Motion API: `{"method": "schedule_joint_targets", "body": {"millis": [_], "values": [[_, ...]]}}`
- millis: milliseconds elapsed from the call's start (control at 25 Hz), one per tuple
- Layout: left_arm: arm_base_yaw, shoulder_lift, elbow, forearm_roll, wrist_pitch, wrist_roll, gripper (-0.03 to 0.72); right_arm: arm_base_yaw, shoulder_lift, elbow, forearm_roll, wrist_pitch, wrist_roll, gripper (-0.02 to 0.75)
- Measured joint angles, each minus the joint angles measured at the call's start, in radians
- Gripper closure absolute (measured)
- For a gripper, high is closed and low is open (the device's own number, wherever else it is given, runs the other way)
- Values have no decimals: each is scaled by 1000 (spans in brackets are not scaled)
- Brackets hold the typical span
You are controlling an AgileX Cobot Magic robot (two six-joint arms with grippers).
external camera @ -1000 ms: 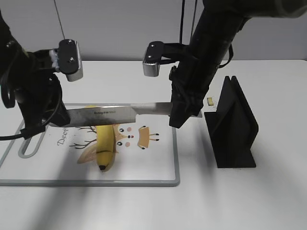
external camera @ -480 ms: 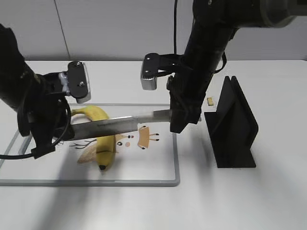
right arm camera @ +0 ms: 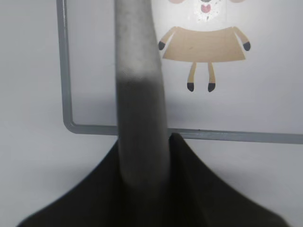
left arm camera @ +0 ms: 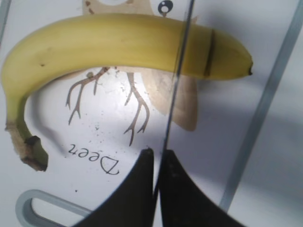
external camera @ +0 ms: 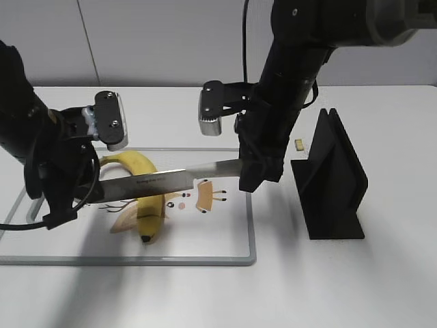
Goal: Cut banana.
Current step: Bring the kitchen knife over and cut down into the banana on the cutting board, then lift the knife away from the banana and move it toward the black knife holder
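The yellow banana (external camera: 150,205) lies on the white cutting board (external camera: 218,236), black tip toward the front. A long knife (external camera: 171,180) is held level across it. My left gripper (external camera: 89,191) is shut on the blade's tip end at the left. My right gripper (external camera: 249,174) is shut on the knife's handle at the right. In the left wrist view the blade (left arm camera: 176,90) runs edge-on from my jaws (left arm camera: 158,156) over the banana (left arm camera: 109,47), near its black tip. In the right wrist view the grey handle (right arm camera: 137,71) runs out of my jaws (right arm camera: 144,151) over the board's rim (right arm camera: 236,136).
A black knife stand (external camera: 334,181) sits right of the board. A small tan object (external camera: 299,143) lies behind it. The board has a grey rim (left arm camera: 265,104), a handle loop at its left end and a cartoon deer print (external camera: 205,195).
Both arms have lowered the knife. Its left end dropped from above the banana down onto it, and the left gripper moved down.
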Motion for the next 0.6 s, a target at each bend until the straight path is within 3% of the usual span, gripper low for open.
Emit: {"method": "schedule_joint_targets", "body": {"millis": [600], "values": [[-3, 0, 0, -8, 24, 0, 690, 1, 0, 30, 15, -29, -46, 549]]}}
